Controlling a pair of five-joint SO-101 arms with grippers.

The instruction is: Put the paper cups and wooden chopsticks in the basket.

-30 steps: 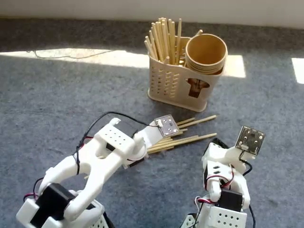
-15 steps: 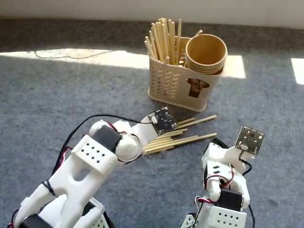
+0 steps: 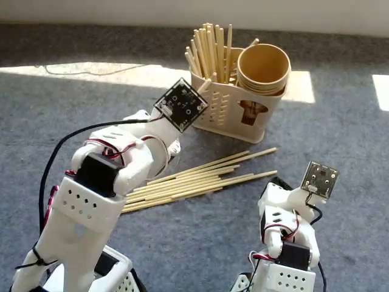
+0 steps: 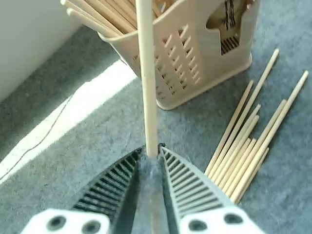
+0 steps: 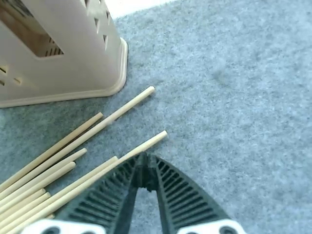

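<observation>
- The left gripper [image 4: 151, 155] is clamped narrow on one chopstick [image 4: 146, 78], gripped at its near end.
- The stick's long axis runs straight out from the jaws toward the basket [image 3: 226, 115]. In the left wrist view it crosses the slotted wall below the chopstick compartment.
- Whether the far tip clears the rim cannot be told. Judgement: the stick needs lifting and tilting before it can drop in.
- The basket stands upright on the carpet [image 3: 85, 115]. One compartment holds upright chopsticks, the other a stack of cups [image 3: 262, 66].
- The loose chopsticks [image 3: 194, 179] lie roughly parallel on the carpet, between the arms and the basket.
- The right gripper [image 5: 145, 170] sits low with its jaws closed on nothing, just beside the far ends of the loose sticks.
- The left arm is the nearer to the basket; the right arm is the nearer to the loose pile.
- No writing is readable. A dark print shows through the basket's cutout, too small to make out.
</observation>
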